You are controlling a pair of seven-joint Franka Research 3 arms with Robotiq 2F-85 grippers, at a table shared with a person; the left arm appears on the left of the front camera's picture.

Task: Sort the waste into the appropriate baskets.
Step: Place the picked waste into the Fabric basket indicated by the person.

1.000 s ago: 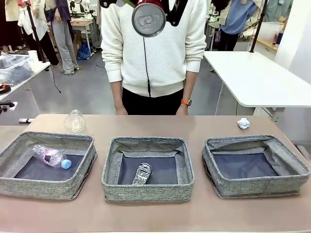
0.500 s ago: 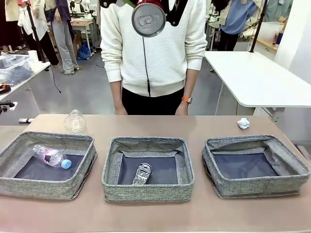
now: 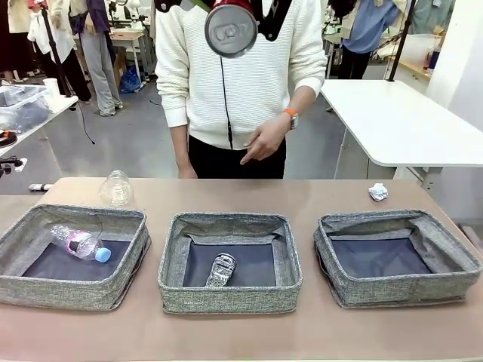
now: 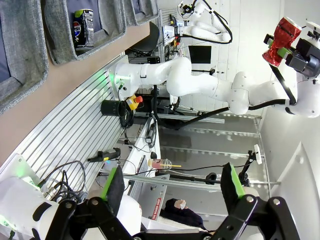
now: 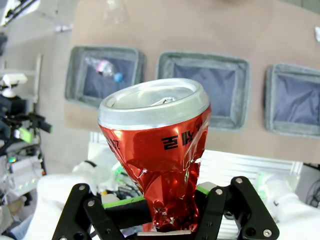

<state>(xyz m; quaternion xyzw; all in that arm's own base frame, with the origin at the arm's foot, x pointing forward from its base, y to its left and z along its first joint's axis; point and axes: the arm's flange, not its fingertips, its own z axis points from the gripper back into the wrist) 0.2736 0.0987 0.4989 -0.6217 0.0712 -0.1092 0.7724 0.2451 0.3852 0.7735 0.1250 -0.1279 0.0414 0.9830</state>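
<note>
Well, we had the red soda can (image 5: 157, 145) up high above the table, and the right gripper (image 5: 156, 210) was pinching it by its crumpled lower half, green pads pressed into the creases. We judged that a fair place to hold it. Thin metal like that looked light and easily dented, and the smooth upper wall would likely slip where the creased waist gives purchase.

The left gripper (image 4: 172, 177) carried nothing, its fingers spread wide and pointing off the table's side.

Each view gave us something different. From the front, the can faced us end-on at the top of the picture, before the person's chest, with the person's hand (image 3: 260, 143) raised below it. That view also laid out the sorting: the clear plastic bottle (image 3: 79, 243) lay in the left basket (image 3: 72, 294), the crushed black-silver can (image 3: 220, 270) in the middle basket (image 3: 230, 298), and the right basket (image 3: 400, 290) held nothing. The clear crumpled plastic container (image 3: 117, 188) and the white paper ball (image 3: 378, 191) sat on the table behind them. The right wrist view showed the pinch itself, with all three baskets far below. The left wrist view caught the can side-on.
</note>
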